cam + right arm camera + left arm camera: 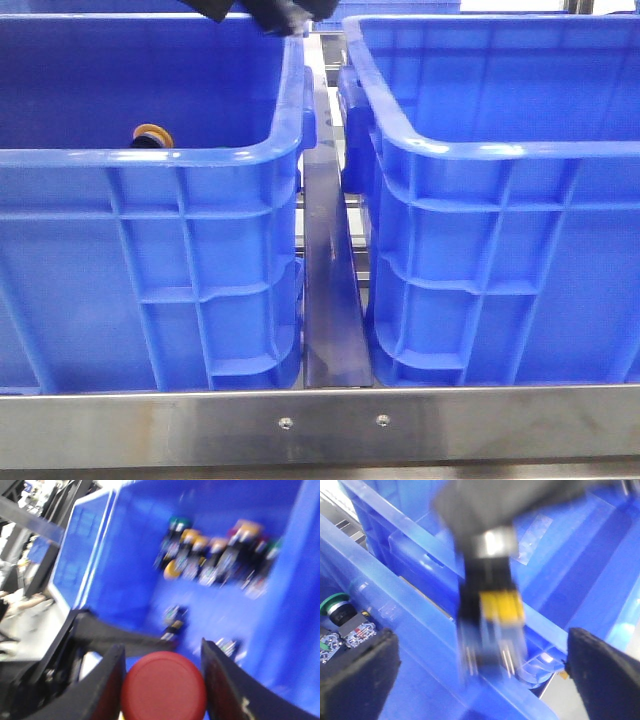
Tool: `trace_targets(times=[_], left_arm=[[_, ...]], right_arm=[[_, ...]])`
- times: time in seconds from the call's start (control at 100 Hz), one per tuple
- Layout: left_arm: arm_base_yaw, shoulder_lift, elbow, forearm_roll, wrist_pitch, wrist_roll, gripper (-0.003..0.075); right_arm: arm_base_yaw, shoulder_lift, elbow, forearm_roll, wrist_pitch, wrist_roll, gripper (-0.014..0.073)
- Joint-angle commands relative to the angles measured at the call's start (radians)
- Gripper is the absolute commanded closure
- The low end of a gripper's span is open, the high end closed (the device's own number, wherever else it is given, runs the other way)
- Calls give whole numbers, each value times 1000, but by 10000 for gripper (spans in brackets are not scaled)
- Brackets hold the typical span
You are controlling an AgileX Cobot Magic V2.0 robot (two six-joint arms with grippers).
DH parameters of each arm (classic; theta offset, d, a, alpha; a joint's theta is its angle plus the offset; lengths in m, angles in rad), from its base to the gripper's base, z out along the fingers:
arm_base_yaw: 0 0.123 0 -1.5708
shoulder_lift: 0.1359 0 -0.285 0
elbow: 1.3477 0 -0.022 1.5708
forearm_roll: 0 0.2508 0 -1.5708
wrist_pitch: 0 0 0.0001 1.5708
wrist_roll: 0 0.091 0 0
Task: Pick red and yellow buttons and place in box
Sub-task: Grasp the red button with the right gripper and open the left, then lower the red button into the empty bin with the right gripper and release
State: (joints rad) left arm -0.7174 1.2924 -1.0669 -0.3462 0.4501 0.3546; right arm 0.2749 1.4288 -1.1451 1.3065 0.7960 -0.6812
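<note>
Right wrist view is showing the right gripper [164, 680] closing its two dark fingers [107, 685] on a red button [164, 685], the domed cap sitting between them and facing the camera. Behind it, toward 12 o'clock in that picture, a heap of other buttons [220, 555] is lying on the floor of a blue crate [130, 570]; the picture is blurred, so I cannot count them.

The left wrist view is also blurred. A button with a silver collar and a yellow block [492, 585] is hanging in the middle of the picture, over the blue rims. The left gripper [480, 675] is standing wide, its two black pads [355, 680] far apart at the lower corners and not touching this button. The right gripper is carrying the button; it is the red one, seen from its underside.

In the front view two crates are standing side by side. In the left crate [150, 160], at about 10 o'clock of the picture, one orange-yellow cap [153, 134] is peeping over the near rim. The inside of the right crate [500, 150] is hidden from here.

As I judge it, the task is in the middle: the red one is picked but not yet placed.
</note>
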Motion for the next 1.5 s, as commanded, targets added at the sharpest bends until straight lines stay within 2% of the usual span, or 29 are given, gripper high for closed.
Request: trace_targets(times=[0.0,0.18,0.31,0.4,0.52,0.8,1.01,1.49], left_arm=[[-2,-25,-28,-18,-63,0,67],[-2,-25,-28,-18,-63,0,69],[-2,-25,-28,-18,-63,0,69],[-2,-25,-28,-18,-63,0,69],[-2,-25,-28,-18,-63,0,69],[-2,-25,-28,-18,-63,0,69],[-2,-25,-28,-18,-63,0,69],[-2,-25,-28,-18,-63,0,69]], right_arm=[[-56,-58,-45,44,0,-94,347],[-145,-98,-45,-34,-94,-296,347],[-144,-97,-39,-160,-230,-407,347],[-143,-97,-11,-187,-353,-456,347],[-143,-89,44,-181,-556,-474,347],[-143,34,64,-125,-769,-474,347],[-143,126,49,-102,-805,-474,347],[-143,335,-97,-73,-824,-473,347]])
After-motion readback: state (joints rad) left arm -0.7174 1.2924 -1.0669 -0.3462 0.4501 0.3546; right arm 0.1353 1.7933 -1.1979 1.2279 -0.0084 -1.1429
